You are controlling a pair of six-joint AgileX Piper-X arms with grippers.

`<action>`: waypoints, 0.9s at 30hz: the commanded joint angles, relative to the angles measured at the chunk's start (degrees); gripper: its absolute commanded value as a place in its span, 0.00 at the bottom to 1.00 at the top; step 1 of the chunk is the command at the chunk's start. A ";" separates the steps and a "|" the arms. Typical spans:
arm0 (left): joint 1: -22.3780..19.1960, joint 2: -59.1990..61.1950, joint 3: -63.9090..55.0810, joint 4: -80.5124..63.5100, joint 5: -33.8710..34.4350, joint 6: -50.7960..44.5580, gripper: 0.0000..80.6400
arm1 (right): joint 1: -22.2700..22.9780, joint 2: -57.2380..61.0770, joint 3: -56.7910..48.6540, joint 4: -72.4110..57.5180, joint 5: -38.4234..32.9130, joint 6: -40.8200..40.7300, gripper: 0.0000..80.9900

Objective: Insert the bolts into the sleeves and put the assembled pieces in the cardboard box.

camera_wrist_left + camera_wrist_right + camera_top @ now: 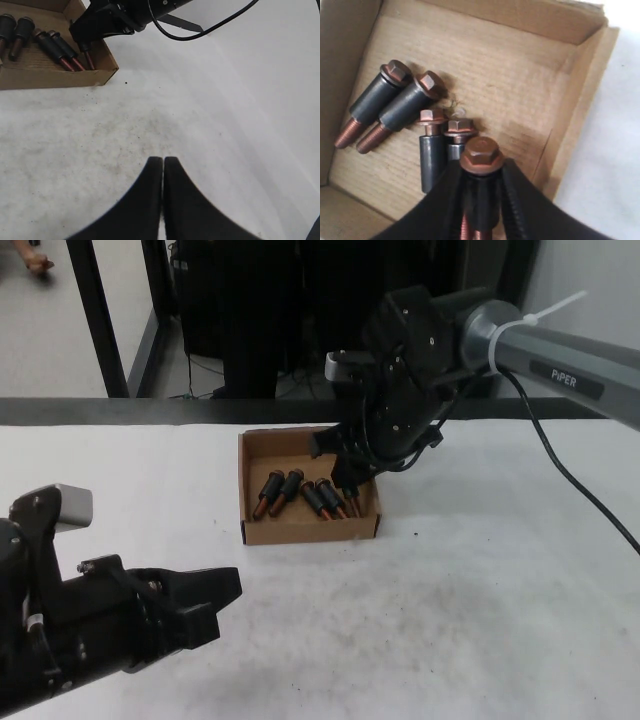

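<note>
The cardboard box (310, 531) sits at mid-bench with several assembled bolt-and-sleeve pieces (287, 490) lying flat inside. My right gripper (345, 475) hangs over the box's right end, shut on another copper bolt in its dark sleeve (352, 502). In the right wrist view the held piece (480, 155) stands head-up between the fingers (520, 200), above the box floor (520, 75) and beside two lying pairs (405, 107). My left gripper (225, 600) hovers well up at the near left, shut and holding nothing (163, 161), well apart from the box (50, 77).
The white bench top (480, 580) stretches wide to the right of and in front of the box. A black cable (560, 470) trails from the right arm across the bench. Dark frame posts (95, 310) stand behind the far edge.
</note>
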 commanded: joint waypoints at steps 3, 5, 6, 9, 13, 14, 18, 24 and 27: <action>0.20 -0.20 -0.62 -0.15 0.39 0.52 0.01 | -0.22 -0.47 -0.88 0.08 -0.65 -0.34 0.31; 0.20 -0.20 -0.62 -0.15 0.39 0.52 0.01 | -0.22 -0.47 -0.88 0.35 -0.65 -0.25 0.47; 0.20 -0.20 -0.62 -0.15 0.39 0.52 0.01 | -0.22 -0.47 -0.88 0.74 -0.42 0.22 0.52; 0.20 -0.20 -0.62 -0.15 0.39 0.52 0.01 | -0.22 -0.47 -0.88 3.32 -0.36 1.55 0.48; 0.20 -0.20 -0.63 -0.15 0.66 0.52 0.01 | -0.22 -0.63 -0.88 6.82 -2.60 -0.08 0.24; 0.20 -0.20 -0.63 -0.15 0.92 0.52 0.01 | -0.22 -0.75 -0.88 7.19 -4.03 -0.97 0.16; 0.20 -0.20 -0.63 -0.15 2.16 0.52 0.01 | -0.11 -2.62 -0.88 7.13 -5.94 -3.76 0.00; 0.20 -0.60 -0.63 -0.26 1.60 1.48 0.01 | -0.07 -8.19 -0.88 4.51 -5.59 -8.13 0.00; 0.20 -1.84 -0.62 -0.26 0.28 2.76 0.01 | -0.07 -11.56 -0.88 2.84 -4.81 -9.03 0.00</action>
